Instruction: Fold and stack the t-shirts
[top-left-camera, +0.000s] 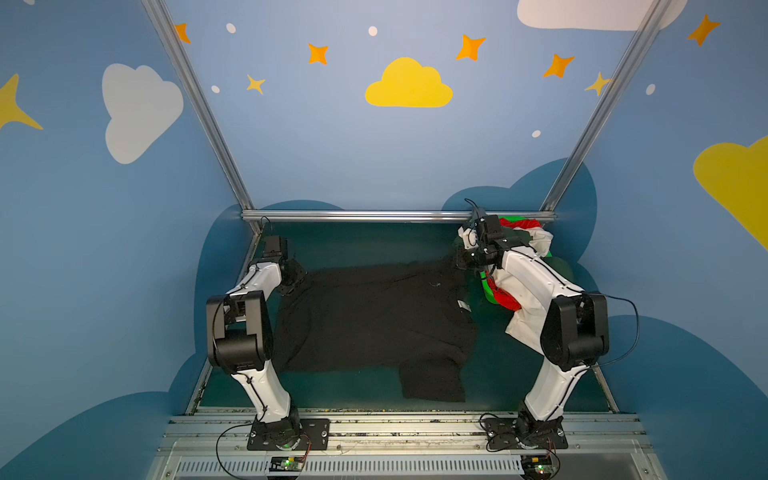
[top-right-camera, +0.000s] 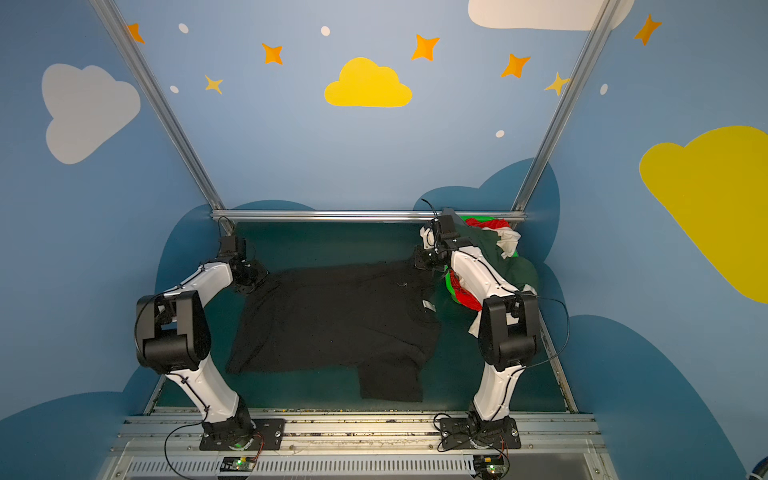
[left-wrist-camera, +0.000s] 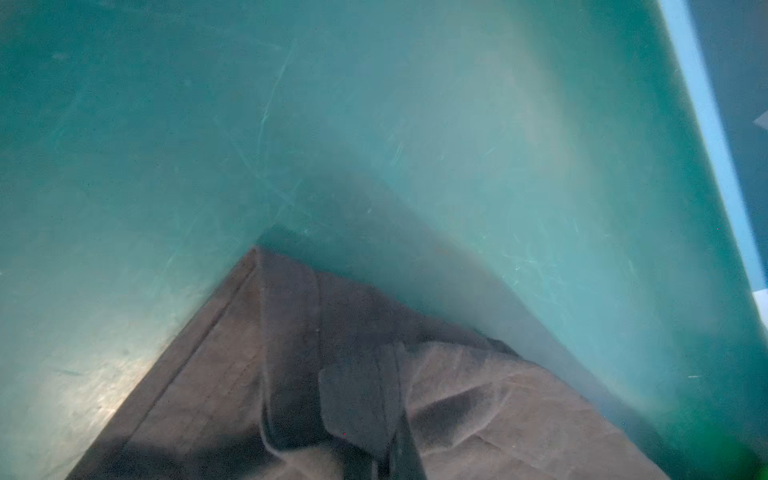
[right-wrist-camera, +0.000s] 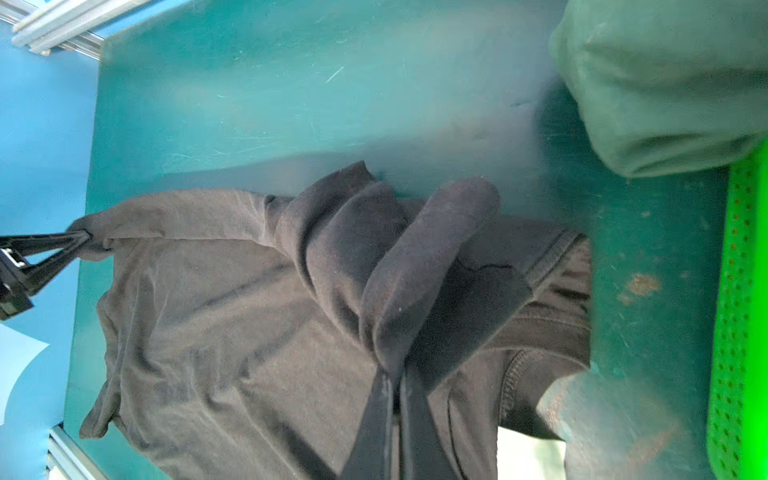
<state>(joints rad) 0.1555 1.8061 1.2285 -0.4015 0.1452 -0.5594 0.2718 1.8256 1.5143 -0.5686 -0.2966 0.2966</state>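
Observation:
The black t-shirt (top-left-camera: 374, 320) (top-right-camera: 332, 320) lies spread on the green table, one sleeve pointing toward the front edge. My left gripper (top-left-camera: 296, 277) (left-wrist-camera: 374, 361) is shut on the shirt's far left corner, low over the table. At the far right corner my right gripper (top-left-camera: 465, 262) (right-wrist-camera: 395, 370) is shut on a bunched fold of black cloth (right-wrist-camera: 415, 257) near the collar. The right wrist view also shows the left gripper (right-wrist-camera: 54, 245) pinching the opposite corner. Dark green (right-wrist-camera: 665, 83), red (top-left-camera: 519, 224) and white (top-left-camera: 523, 328) t-shirts are heaped at the back right.
A bright green plastic basket (top-left-camera: 486, 286) (right-wrist-camera: 735, 291) holds the heap, right behind my right arm. An aluminium rail (top-left-camera: 353, 215) runs along the table's far edge, and blue walls close in both sides. Bare green table (top-left-camera: 353, 241) shows beyond the black shirt.

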